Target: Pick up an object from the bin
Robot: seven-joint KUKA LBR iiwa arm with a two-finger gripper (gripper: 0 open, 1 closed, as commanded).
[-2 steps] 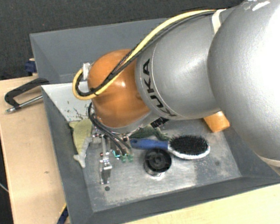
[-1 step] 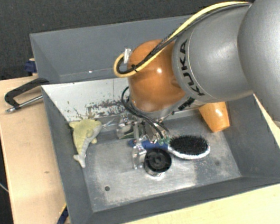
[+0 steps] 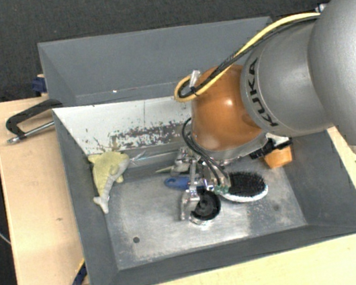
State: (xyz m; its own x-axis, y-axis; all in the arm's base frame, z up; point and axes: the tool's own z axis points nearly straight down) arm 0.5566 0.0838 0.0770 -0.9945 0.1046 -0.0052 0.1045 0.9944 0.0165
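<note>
My gripper (image 3: 197,193) hangs low over the middle of the bin floor, under the arm's orange cover. Right below its tip lies a small round black thing with a pale rim (image 3: 207,210), touching or nearly touching it. A blue piece (image 3: 173,183) pokes out on the gripper's left side. An oval black brush with a white edge (image 3: 247,186) lies just to the right of the gripper.
A pale yellow soft toy shaped like a fish (image 3: 107,173) lies by the bin's left wall. An orange block (image 3: 278,155) sits at the right, partly under the arm. The arm covers the bin's upper right part.
</note>
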